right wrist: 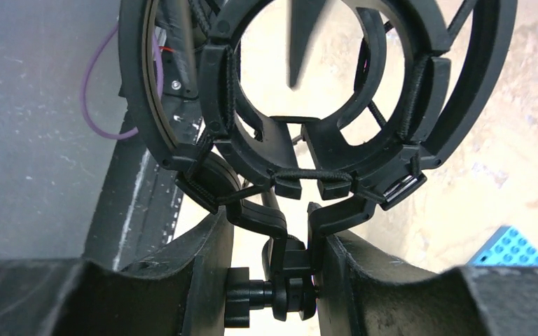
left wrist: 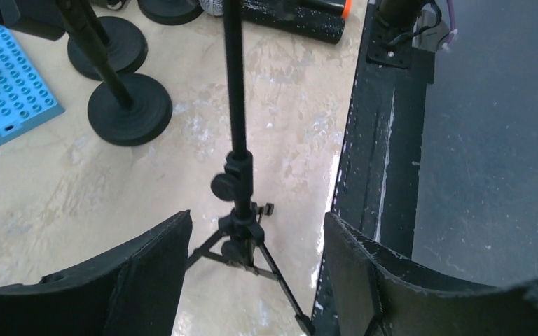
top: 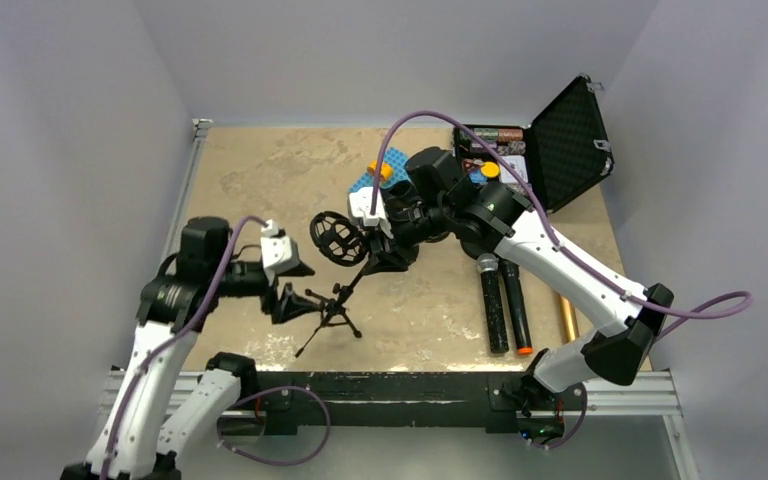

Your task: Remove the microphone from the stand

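Grey walls box in the mottled beige table, and your open room lies mostly over its far left part. On the left, the left gripper stands with jaws wide, nothing between them yet, still short of the stand and its tripod hub. From there the pole's long axis leans up and to the right, to the shock mount. The right gripper has its jaws narrow on the bracket under that ring. You will find no microphone inside the ring. A silver-headed microphone and an orange-tailed microphone lie flat, side by side, right of the stand and nearer your right arm. The blue brick plate sits just behind the mount, and the open case is far right, so lift toward yourself.
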Robot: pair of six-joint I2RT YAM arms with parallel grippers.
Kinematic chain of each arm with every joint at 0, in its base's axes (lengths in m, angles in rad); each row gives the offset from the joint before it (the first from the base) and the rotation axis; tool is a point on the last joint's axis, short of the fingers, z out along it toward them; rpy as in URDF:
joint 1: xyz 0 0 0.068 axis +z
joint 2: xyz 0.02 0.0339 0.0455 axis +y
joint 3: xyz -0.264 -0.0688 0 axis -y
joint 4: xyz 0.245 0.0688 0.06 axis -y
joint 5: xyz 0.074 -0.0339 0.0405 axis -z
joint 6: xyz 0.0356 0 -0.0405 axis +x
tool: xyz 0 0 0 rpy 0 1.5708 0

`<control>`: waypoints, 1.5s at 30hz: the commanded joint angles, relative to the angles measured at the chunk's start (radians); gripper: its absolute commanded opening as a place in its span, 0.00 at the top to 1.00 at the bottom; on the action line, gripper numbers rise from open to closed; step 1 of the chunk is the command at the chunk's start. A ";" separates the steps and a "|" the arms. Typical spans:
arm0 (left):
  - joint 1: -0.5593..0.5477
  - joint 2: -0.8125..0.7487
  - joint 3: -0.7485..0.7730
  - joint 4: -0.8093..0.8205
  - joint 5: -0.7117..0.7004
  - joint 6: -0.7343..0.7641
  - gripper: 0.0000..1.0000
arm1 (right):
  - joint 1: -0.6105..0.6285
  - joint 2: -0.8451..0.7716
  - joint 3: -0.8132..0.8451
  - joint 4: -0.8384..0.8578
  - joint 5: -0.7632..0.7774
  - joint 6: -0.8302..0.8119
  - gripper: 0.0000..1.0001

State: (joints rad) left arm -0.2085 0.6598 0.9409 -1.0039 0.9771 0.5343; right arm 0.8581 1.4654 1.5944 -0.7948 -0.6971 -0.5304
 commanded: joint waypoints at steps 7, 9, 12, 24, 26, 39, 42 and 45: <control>0.040 0.301 -0.016 0.319 0.227 -0.189 0.28 | -0.027 0.031 0.110 -0.011 -0.045 -0.380 0.84; 0.043 0.317 -0.058 0.421 0.215 -0.254 0.28 | -0.025 0.026 0.100 -0.021 -0.039 -0.420 0.84; 0.042 0.349 -0.120 0.607 0.187 -0.415 0.28 | -0.019 0.020 0.089 -0.057 -0.041 -0.477 0.84; 0.031 0.499 -0.105 0.522 0.260 -0.390 0.40 | -0.013 0.030 0.096 -0.101 -0.039 -0.550 0.84; 0.031 0.510 -0.081 0.429 0.279 -0.332 0.40 | -0.014 0.037 0.107 -0.106 -0.039 -0.555 0.84; 0.031 0.526 -0.002 0.188 0.258 -0.144 0.43 | -0.013 0.041 0.108 -0.098 -0.040 -0.540 0.84; 0.028 0.441 -0.063 0.345 0.207 -0.198 0.43 | -0.013 0.040 0.107 -0.097 -0.041 -0.533 0.84; 0.019 0.361 -0.116 0.475 0.160 -0.208 0.44 | -0.012 0.038 0.107 -0.096 -0.037 -0.528 0.84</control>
State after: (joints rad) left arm -0.1745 1.1244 0.8730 -0.7277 1.1839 0.3332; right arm 0.8459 1.5028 1.6623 -0.9474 -0.7780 -1.0142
